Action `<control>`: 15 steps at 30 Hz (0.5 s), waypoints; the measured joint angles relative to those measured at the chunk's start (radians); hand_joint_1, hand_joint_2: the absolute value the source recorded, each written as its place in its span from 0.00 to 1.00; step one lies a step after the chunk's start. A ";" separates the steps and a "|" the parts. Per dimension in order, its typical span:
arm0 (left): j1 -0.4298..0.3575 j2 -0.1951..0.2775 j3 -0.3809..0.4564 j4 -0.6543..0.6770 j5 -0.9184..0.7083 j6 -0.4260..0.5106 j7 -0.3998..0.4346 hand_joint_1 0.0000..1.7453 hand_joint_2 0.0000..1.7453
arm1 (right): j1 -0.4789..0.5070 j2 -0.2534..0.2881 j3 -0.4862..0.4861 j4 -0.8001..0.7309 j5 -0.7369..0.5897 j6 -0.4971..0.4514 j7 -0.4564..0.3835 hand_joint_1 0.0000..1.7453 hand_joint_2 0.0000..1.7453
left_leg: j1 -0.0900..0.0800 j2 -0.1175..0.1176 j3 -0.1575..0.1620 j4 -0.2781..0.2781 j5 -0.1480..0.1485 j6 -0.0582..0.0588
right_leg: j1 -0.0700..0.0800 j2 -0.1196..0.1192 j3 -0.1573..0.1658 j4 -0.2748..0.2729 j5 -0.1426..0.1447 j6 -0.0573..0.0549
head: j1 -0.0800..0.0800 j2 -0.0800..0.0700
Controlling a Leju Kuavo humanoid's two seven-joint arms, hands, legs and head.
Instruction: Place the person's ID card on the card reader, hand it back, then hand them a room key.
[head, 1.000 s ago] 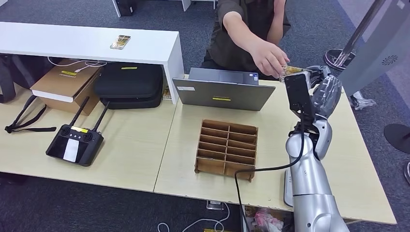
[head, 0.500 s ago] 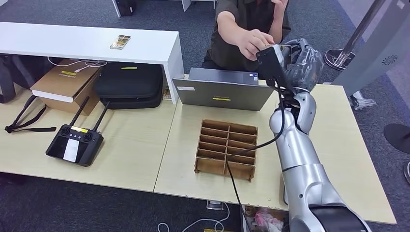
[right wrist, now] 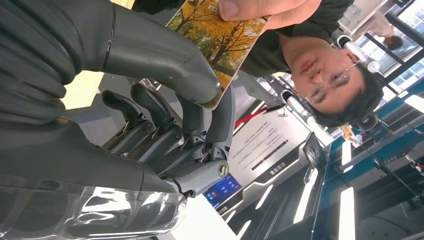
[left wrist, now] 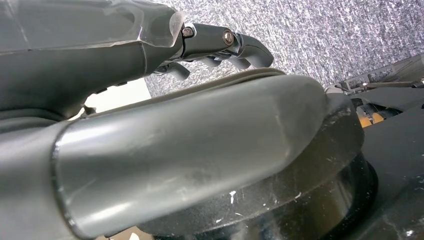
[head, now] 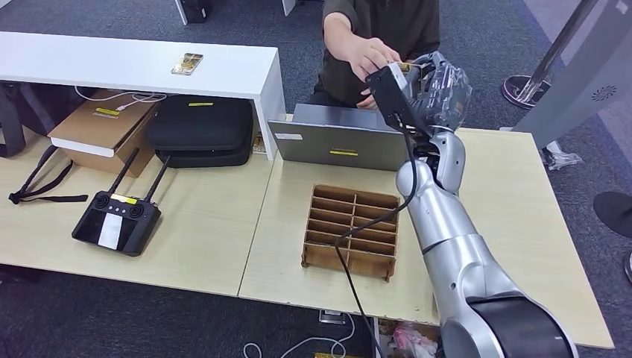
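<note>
Right hand [head: 440, 86] is raised at the far edge of the table [head: 522, 216], above the laptop [head: 339, 140], meeting the person's hand [head: 370, 56]. One card [right wrist: 220, 37], printed with yellow autumn trees, sits between them: in the right wrist view the thick grey thumb [right wrist: 160, 57] presses one face and a dark finger backs the other side, so the robot pinches its lower end, while the person's fingers [right wrist: 260, 10] clamp the opposite end. Both hold it at once. The remaining robot fingers curl loosely beneath.

Left hand [left wrist: 150, 135] hangs low over grey carpet; fingers [left wrist: 235, 47] bent in a little with nothing seen between them, and it is open.

On the table, counted: one grey laptop, lid open, far centre; one brown cardboard divider tray [head: 349, 230] with two columns of slots, near centre; one black remote controller [head: 115, 224] with two antennas at left. Far left, one white shelf [head: 134, 67] carries one second card [head: 185, 64]. Under the shelf: one brown box [head: 100, 127] and one black case [head: 200, 130], side by side. One black strap [head: 41, 186] lies at the left edge.
</note>
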 joint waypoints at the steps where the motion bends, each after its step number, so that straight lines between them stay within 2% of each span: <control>1: 0.000 0.000 0.000 0.000 0.000 0.000 0.000 0.00 0.00 | -0.003 0.001 0.000 0.007 -0.001 -0.003 -0.001 0.50 1.00 | 0.000 0.000 0.000 0.000 0.000 0.000 | 0.000 0.000 0.000 0.000 0.000 0.000 | 0.000 0.000; 3: 0.000 0.000 0.000 0.000 0.000 0.000 0.000 0.00 0.00 | -0.007 0.003 0.000 0.017 -0.007 -0.005 -0.001 0.00 1.00 | 0.000 0.000 0.000 0.000 0.000 0.000 | 0.000 0.000 0.000 0.000 0.000 0.000 | 0.000 0.000; 15: 0.000 0.002 0.000 0.000 0.009 0.000 0.002 0.00 0.00 | -0.008 0.005 0.000 0.027 -0.020 -0.011 0.000 0.00 1.00 | 0.000 0.000 0.001 0.000 0.000 0.000 | 0.000 0.000 0.000 0.000 0.000 0.000 | 0.000 0.000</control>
